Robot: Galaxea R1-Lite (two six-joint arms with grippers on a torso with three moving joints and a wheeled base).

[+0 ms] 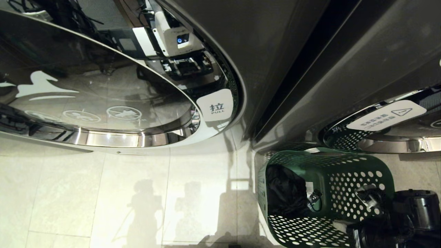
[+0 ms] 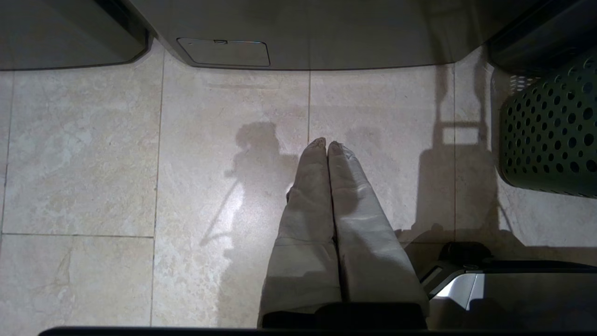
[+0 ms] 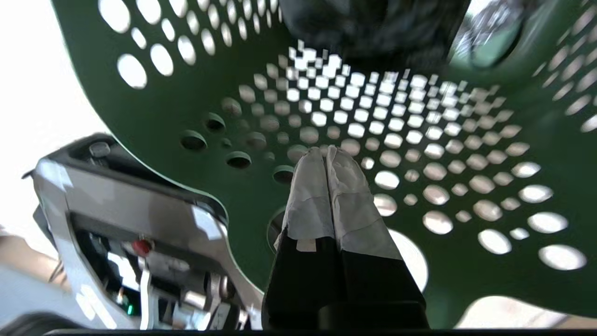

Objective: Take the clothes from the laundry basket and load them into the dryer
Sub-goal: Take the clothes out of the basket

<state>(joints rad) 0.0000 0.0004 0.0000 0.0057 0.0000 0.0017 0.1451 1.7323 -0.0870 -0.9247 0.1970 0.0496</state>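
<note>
Two hands are in view, both pressed together and empty. The right hand (image 3: 326,156) is near, over the green laundry basket (image 1: 344,165), its tips aimed at the perforated floor. The left hand (image 2: 326,147) hangs parked over the floor tiles (image 2: 93,154). Dark clothes (image 1: 286,189) lie bunched against the basket's far-left wall. Step in hand: the approach for the first pick. The next move calls for spreading the fingers, then reaching to the clothes. Farther left, the dryer door (image 1: 103,96) appears shut.
</note>
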